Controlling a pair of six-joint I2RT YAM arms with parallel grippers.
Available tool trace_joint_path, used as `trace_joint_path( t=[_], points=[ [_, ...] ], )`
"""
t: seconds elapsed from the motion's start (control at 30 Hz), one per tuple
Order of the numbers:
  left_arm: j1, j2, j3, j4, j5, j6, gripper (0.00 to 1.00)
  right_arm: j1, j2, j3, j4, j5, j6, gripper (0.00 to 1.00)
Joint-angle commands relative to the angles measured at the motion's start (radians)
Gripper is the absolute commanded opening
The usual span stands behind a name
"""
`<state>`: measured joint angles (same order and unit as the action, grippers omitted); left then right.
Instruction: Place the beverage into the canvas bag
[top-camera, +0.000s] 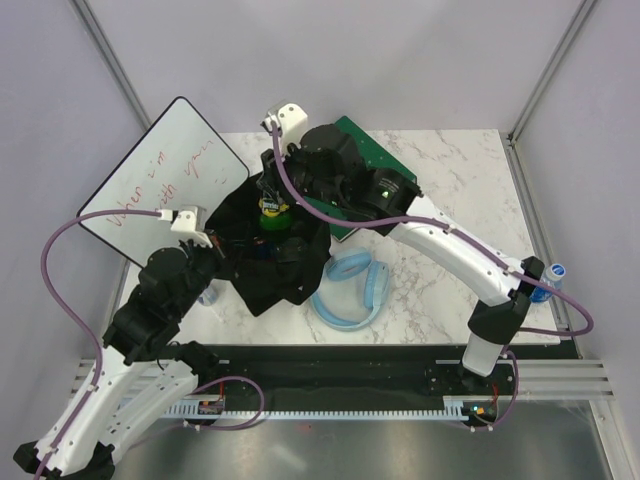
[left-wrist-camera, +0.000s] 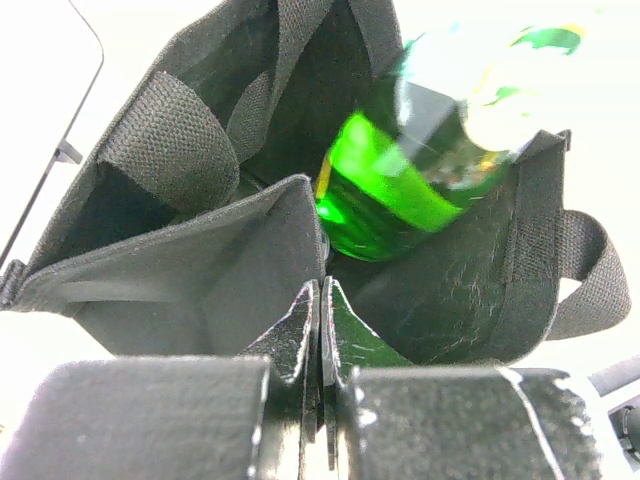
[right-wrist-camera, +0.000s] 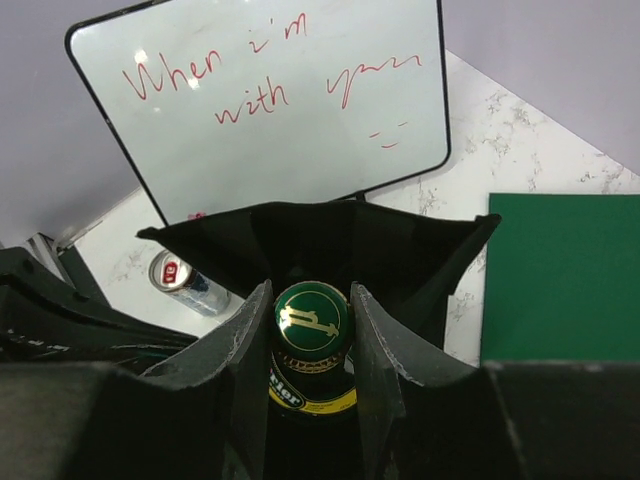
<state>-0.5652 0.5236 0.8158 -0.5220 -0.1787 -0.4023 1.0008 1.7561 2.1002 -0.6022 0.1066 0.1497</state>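
1. Left claw (left-wrist-camera: 318, 295): clenched, fingertips pressed together on a fold of the canvas bag's (left-wrist-camera: 200, 270) near wall, at the rim.
2. The bag sits slumped on the marble desk (top-camera: 450, 180) between the two arms. Its mouth is open upward and its strap loops hang at the sides.
3. The beverage, a green glass bottle (left-wrist-camera: 375, 195), is tilted, with its lower body inside the bag mouth past the near wall. Can't tell if its base touches the bag floor.
4. Right claw (right-wrist-camera: 310, 291): grasping the bottle at the neck, one finger on each side. The green cap with a gold logo shows between them, with a yellow neck label just below.
5. A silver and red can (right-wrist-camera: 187, 282) stands upright on the desk, just beside the bag on the left arm's side.
6. A light-blue looped item (top-camera: 376, 285) lies on the desk just beside the bag on the right arm's side.
7. The green binder (right-wrist-camera: 560, 270) lies flat beyond the bag, partly under the right arm in the top view.
8. The whiteboard (right-wrist-camera: 280, 100) stands at the far left, with red handwriting: "When i'm with you".
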Motion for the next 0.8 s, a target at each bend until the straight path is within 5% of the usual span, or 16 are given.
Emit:
trace_joint_path(
  t=[0.0,0.47,0.77],
  points=[
    [0.001,-0.007,-0.014,0.02,0.012,0.026,0.02,0.027,-0.037,-0.047,0.315,0.054,-0.085,0.0],
    [0.001,-0.014,-0.021,0.025,0.016,0.023,0.02,0.032,-0.046,-0.255,0.522,0.249,-0.32,0.0],
    [0.002,-0.028,-0.024,0.024,0.004,0.022,0.02,-0.022,-0.041,-0.331,0.578,0.234,-0.299,0.0]
  ],
)
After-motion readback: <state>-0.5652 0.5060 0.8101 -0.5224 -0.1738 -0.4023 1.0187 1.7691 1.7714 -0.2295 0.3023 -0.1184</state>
